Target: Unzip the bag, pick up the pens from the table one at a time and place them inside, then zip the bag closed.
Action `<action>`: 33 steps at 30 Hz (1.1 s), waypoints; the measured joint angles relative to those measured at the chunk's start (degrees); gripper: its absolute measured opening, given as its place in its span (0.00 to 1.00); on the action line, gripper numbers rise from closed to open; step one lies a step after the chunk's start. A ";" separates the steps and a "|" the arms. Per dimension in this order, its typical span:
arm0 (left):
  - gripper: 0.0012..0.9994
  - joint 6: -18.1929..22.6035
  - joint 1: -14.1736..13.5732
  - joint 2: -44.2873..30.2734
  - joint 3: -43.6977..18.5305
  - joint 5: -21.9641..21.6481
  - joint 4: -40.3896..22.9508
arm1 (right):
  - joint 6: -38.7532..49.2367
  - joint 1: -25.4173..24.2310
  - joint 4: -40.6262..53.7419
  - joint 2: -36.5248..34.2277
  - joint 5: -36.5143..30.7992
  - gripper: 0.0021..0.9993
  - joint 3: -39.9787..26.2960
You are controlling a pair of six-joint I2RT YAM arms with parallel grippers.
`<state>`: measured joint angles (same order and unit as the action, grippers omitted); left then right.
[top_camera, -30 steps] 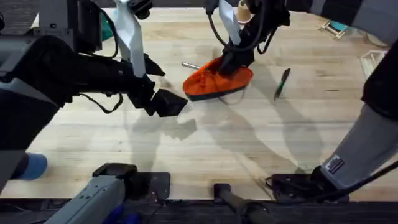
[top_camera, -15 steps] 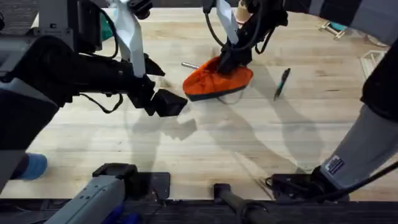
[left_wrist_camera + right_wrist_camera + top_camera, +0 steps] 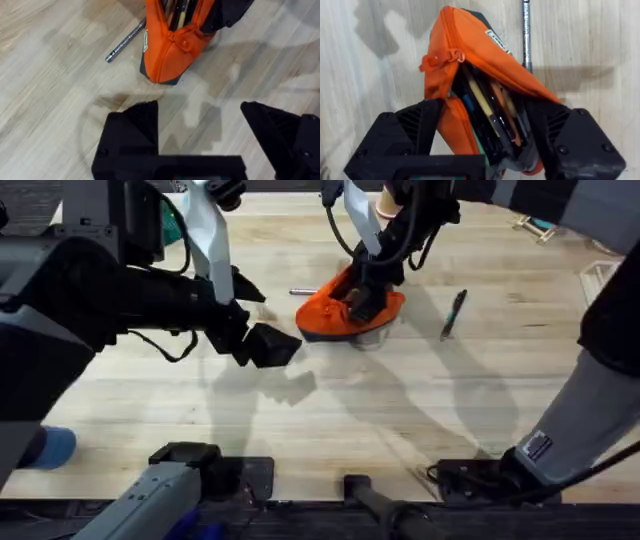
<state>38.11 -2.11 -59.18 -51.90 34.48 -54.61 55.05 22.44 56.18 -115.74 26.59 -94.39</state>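
Left gripper (image 3: 268,345) hangs above bare desk (image 3: 330,430), left of centre, well short of the pouch. Its fingers (image 3: 132,127) stand wide apart and hold nothing, per the left wrist view.

Silver pen (image 3: 303,291) lies flat on the desk just beside the left end of the bag (image 3: 325,315), on its far side; the left wrist view shows the pen (image 3: 125,41) close to the pouch wall; contact cannot be told.

Bag sits at desk centre, toward the far edge, orange body over a dark base, and appears tipped up at its right end. Its zipper is open: the right wrist view shows the mouth (image 3: 485,120) gaping, with several pens and pencils standing inside.

Right gripper (image 3: 365,295) is down on the right end of the bag. Its fingers (image 3: 415,127) straddle the open end, one on each side, opened wide.

Dark pen (image 3: 454,313) lies on the desk well apart from the bag, to its right, angled slightly.
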 joint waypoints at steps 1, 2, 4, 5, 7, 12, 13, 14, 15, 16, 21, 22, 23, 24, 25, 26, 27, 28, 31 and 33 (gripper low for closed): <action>1.00 0.00 0.00 0.00 0.00 0.00 0.00 | 0.01 0.00 0.00 0.01 0.00 0.99 0.00; 1.00 0.00 0.00 0.00 0.00 0.00 0.00 | 0.01 0.00 0.08 0.02 0.00 0.99 0.00; 1.00 0.00 0.00 0.00 0.00 0.00 0.00 | 0.04 0.00 0.62 0.00 0.00 1.00 -0.01; 1.00 0.00 0.00 0.00 0.00 0.00 0.00 | 0.03 0.00 0.95 0.00 0.00 1.00 -0.02; 1.00 0.00 0.00 0.00 0.00 0.00 0.00 | 0.00 0.00 1.64 0.00 0.02 1.00 -0.03; 1.00 0.00 0.00 0.00 0.00 0.00 0.00 | -0.58 0.00 3.33 0.00 0.20 1.00 -0.42; 1.00 0.00 0.00 0.00 0.00 0.00 0.00 | -0.73 0.00 3.64 0.00 0.23 1.00 -0.50; 1.00 0.00 0.00 0.00 0.00 0.00 0.00 | -0.93 0.00 3.96 0.00 0.28 1.00 -0.63; 1.00 0.00 0.00 0.00 0.00 0.00 0.00 | -1.19 0.00 4.33 0.00 0.37 1.00 -0.81; 1.00 0.00 0.00 -0.01 0.00 0.00 0.00 | -1.36 0.00 4.82 0.02 0.42 1.00 -1.05; 1.00 0.00 0.00 0.00 0.00 0.00 0.00 | -2.58 0.02 9.38 0.07 0.66 1.00 -3.73; 1.00 0.00 0.00 0.00 0.00 0.00 0.00 | -2.83 0.06 10.50 0.09 0.66 1.00 -4.70; 1.00 0.00 0.00 0.00 0.00 0.00 0.00 | -3.30 0.03 11.57 0.13 0.63 1.00 -5.80; 1.00 0.00 0.00 0.00 0.00 0.00 0.00 | -3.82 -0.08 12.53 0.27 0.63 1.00 -7.04; 1.00 0.00 0.00 0.00 0.00 0.00 0.00 | -4.55 -0.25 13.57 0.51 0.63 1.00 -8.46; 1.00 0.00 0.00 0.00 0.00 0.00 0.00 | -5.38 -0.48 14.59 0.85 0.62 1.00 -9.80; 1.00 0.00 0.00 0.00 0.00 0.00 0.00 | -6.20 -0.76 15.72 1.23 0.63 1.00 -11.20; 1.00 0.00 0.00 0.00 0.00 0.00 0.00 | -7.23 -1.14 16.97 1.67 0.65 1.00 -12.82; 1.00 0.00 0.00 0.00 0.00 0.00 0.00 | -9.78 -2.63 20.58 2.69 0.63 1.00 -17.54; 1.00 0.00 0.00 0.00 0.00 0.00 0.00 | -11.61 -3.75 23.24 3.07 0.66 1.00 -20.59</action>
<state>38.11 -2.11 -59.18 -51.90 34.48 -54.61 43.45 18.68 79.42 -112.68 27.25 -114.97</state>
